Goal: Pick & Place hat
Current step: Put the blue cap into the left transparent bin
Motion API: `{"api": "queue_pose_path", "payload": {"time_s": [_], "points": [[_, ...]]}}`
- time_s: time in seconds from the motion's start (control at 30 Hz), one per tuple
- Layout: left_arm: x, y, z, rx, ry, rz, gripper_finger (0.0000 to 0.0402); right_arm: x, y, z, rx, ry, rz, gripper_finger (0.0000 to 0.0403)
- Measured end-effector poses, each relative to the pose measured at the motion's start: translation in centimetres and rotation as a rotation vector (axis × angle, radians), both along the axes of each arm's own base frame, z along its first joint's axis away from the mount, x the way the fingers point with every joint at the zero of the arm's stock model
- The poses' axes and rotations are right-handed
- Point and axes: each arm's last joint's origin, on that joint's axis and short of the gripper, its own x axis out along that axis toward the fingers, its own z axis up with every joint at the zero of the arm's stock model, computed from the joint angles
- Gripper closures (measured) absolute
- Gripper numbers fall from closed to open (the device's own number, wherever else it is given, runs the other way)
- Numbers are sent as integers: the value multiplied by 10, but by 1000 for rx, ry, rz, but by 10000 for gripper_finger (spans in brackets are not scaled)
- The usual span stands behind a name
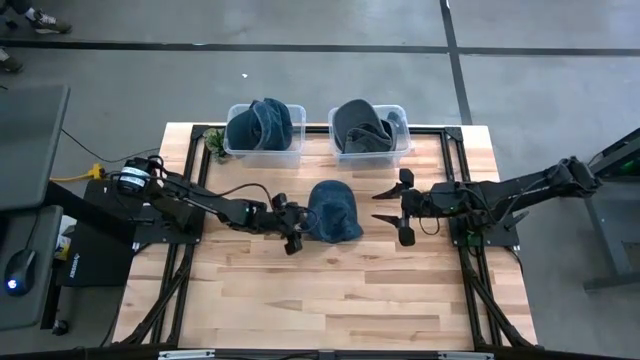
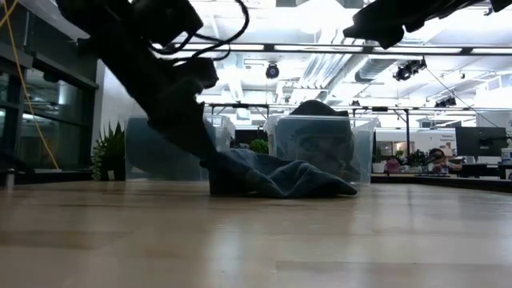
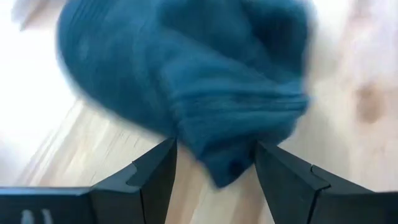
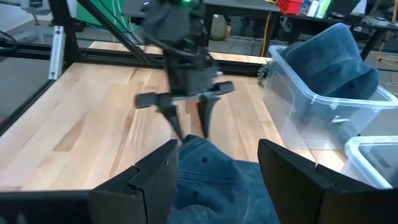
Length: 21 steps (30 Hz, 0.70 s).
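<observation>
the wooden tabletop [image 1: 330, 290] carries two clear plastic bins at its far edge. the left bin [image 1: 264, 150] already holds a blue hat [image 1: 262, 122], and the right bin [image 1: 370, 150] already holds a grey hat [image 1: 360, 125], so this part of the work looks done. one blue cloth hat [image 1: 334, 210] is not yet placed: it lies flat on the tabletop near the middle, in front of the gap between the two bins and apart from both.

the left pincer [image 1: 293, 226] is low at the left edge of this hat. in the left wrist view its fingers [image 3: 155, 177] stand apart with a fold of the hat [image 3: 186, 87] reaching between them, but they are not pressed on it, so i judge that the grasp is not closed. the right pincer [image 1: 404, 208] hangs over the tabletop just on the right of the hat, its fingers wide apart and holding nothing.

what is left, as i judge it: to close on the hat, lift it, carry it to a bin and release it. the blue colour suggests the left bin, but the pictures do not settle this.
</observation>
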Motion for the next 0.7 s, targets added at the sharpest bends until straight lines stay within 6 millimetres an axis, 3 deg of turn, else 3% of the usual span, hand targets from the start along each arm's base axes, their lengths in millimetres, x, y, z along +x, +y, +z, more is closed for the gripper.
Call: {"api": "queue_pose_path", "payload": {"time_s": [0.47,0.7], "points": [[5,16,-4,-291,-59,181,192,10,16,-18,25,99,7,187],[5,16,-4,-300,-60,181,212,25,24,-34,7,153,14,187]]}}
